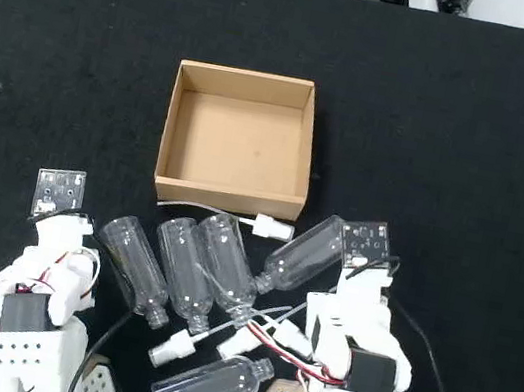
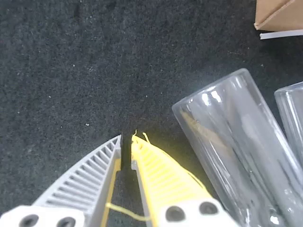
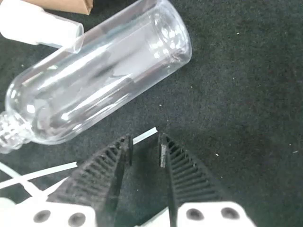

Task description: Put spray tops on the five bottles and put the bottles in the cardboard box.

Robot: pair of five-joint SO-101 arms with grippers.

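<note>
Several clear bottles without tops lie on the black table in front of the open cardboard box (image 1: 238,141); one of them (image 1: 206,387) lies nearest the front edge. One white spray top (image 1: 270,226) rests against the box's front wall, and several more (image 1: 176,347) lie among the bottle necks. My left gripper (image 2: 127,141) is shut on nothing, low over bare cloth beside the leftmost bottle (image 2: 232,142). My right gripper (image 3: 145,142) stands narrowly open beside the rightmost bottle (image 3: 99,80). A thin white dip tube (image 3: 144,136) lies on the cloth under its tips.
The left arm (image 1: 44,280) and right arm (image 1: 361,325) sit folded at the front corners, with cables (image 1: 420,336) trailing by the right base. The cloth (image 1: 474,142) spreads wide around the box. A box corner (image 2: 279,14) and a tube (image 2: 281,34) lie beyond the left gripper.
</note>
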